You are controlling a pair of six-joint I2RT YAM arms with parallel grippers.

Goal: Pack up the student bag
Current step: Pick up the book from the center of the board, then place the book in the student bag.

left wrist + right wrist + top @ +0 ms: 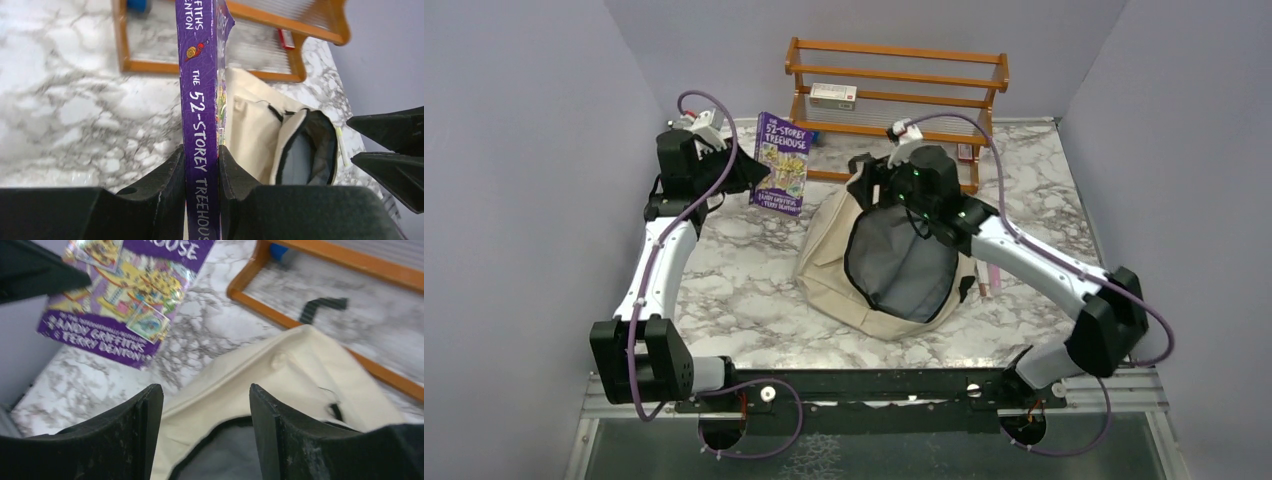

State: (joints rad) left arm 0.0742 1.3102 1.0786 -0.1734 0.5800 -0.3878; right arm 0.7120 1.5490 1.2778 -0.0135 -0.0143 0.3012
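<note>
Marble bench (pixel 754 290), student bag (pixel 834 270) slumped at centre, mouth gaping, grey lining exposed; wooden rack (pixel 894 75) just behind. Purple book (pixel 782 165) upright left of bag, spine pinched in left tool (pixel 200 152). Right tool (pixel 205 390) spread wide over bag's far rim, gripping nothing.

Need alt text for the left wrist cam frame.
The left tool clamps a purple book, The 52-Storey Treehouse, spine toward the camera. Beyond it on the marble table lie the open cream student bag, dark lining showing, and a wooden rack.
</note>
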